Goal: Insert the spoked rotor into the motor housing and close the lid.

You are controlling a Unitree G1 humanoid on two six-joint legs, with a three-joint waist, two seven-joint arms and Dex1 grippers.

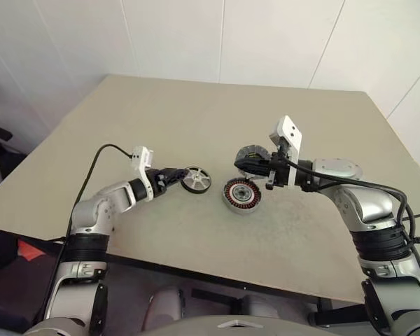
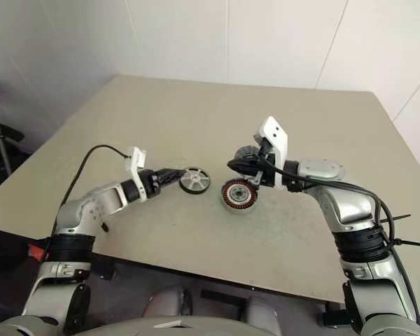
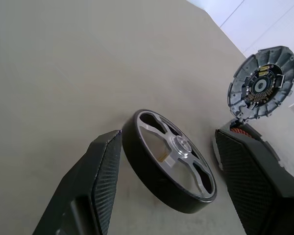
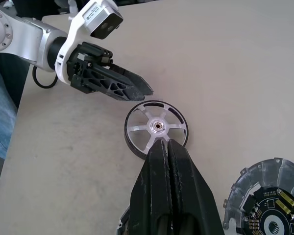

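Matte beige tabletop (image 1: 196, 112), black-rimmed spoked rotor (image 1: 196, 180)

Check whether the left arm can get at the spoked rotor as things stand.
Probably yes. The left end effector is open, with the spoked rotor just beyond its fingertips, and nothing lies between them on the table.

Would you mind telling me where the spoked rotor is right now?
The spoked rotor lies on the table, just beyond the left claw's open fingertips, just left of the motor housing.
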